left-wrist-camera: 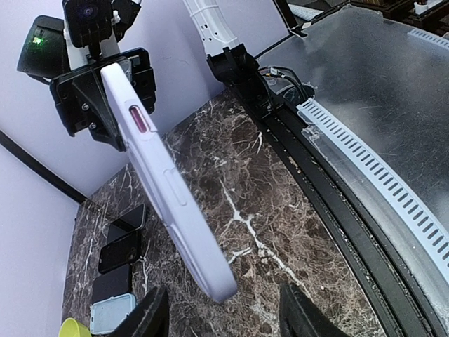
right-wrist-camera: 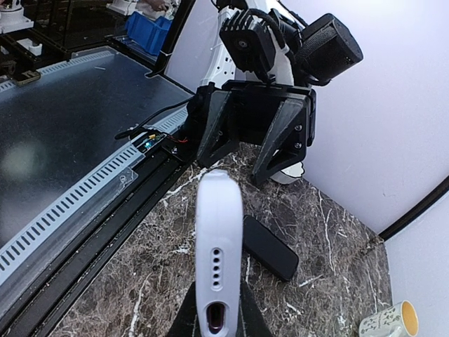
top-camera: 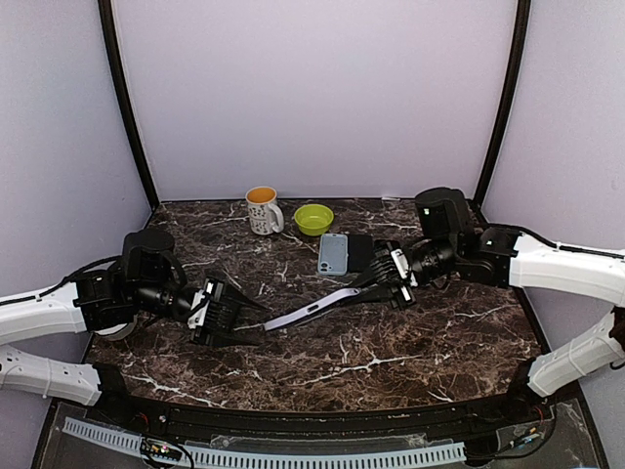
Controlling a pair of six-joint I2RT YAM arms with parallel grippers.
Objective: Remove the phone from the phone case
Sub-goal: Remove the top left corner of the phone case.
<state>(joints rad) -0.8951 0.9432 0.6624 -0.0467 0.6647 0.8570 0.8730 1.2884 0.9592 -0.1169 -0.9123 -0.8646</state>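
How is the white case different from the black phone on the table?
The white case is pale, and the black phone is dark. The case is up in the air, pinched in the jaws of the right gripper. The phone lies on the table with nothing holding it. The case is turned on its edge, and the phone lies flat. Both are thin slabs with rounded corners.
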